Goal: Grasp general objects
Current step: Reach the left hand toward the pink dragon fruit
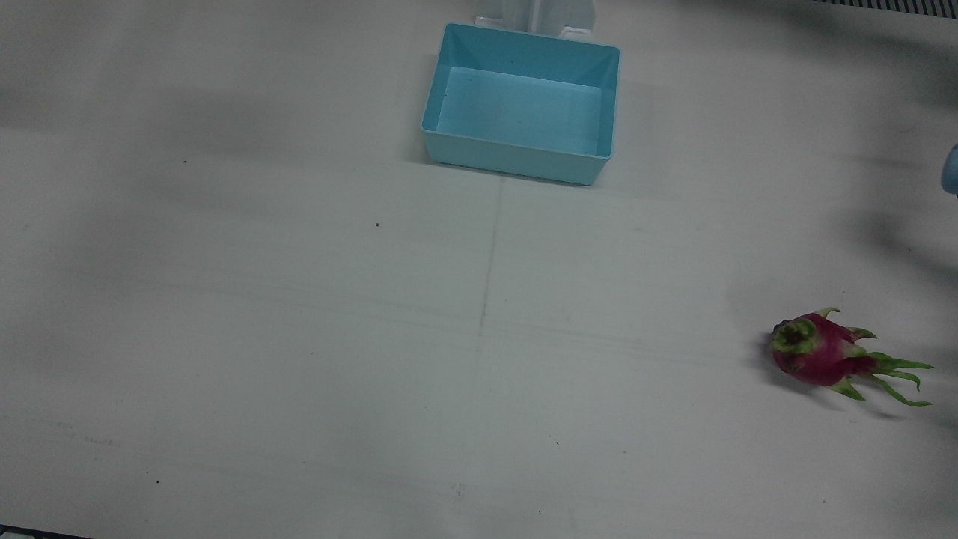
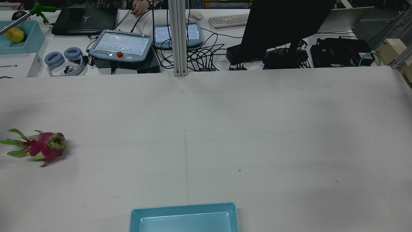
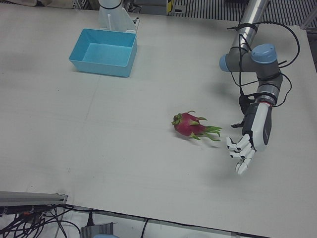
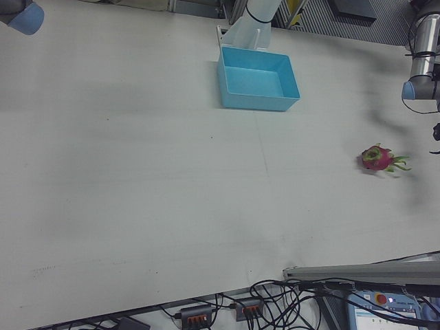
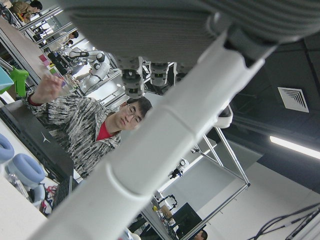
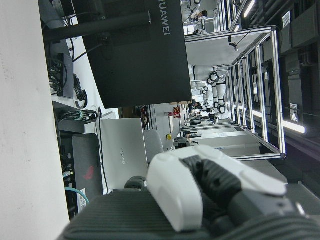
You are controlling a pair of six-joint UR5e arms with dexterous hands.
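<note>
We are seeing the dragon fruit (image 3: pixel 189 125) lying on its side on the white table (image 3: pixel 124 148), right of centre in the left-front view, its green scales trailing toward the left hand (image 3: pixel 243 151). That hand is hanging just beside the fruit, apart from it, fingers spread and pointing down, holding nothing. The right hand (image 6: pixel 200 192) is showing only in its own camera, too close for us to tell how its fingers are set. The light blue bin (image 3: pixel 104 52) is sitting empty at the upper left, well apart from the fruit, with bare table between them. In the right hand view we are reading "HUAWEI" on the black monitor (image 6: pixel 135 55). Beyond the table's far edge in the rear view, teach pendants (image 2: pixel 120 45), blue headphones (image 2: pixel 62 59) and a keyboard (image 2: pixel 228 20) are lying among cables.
</note>
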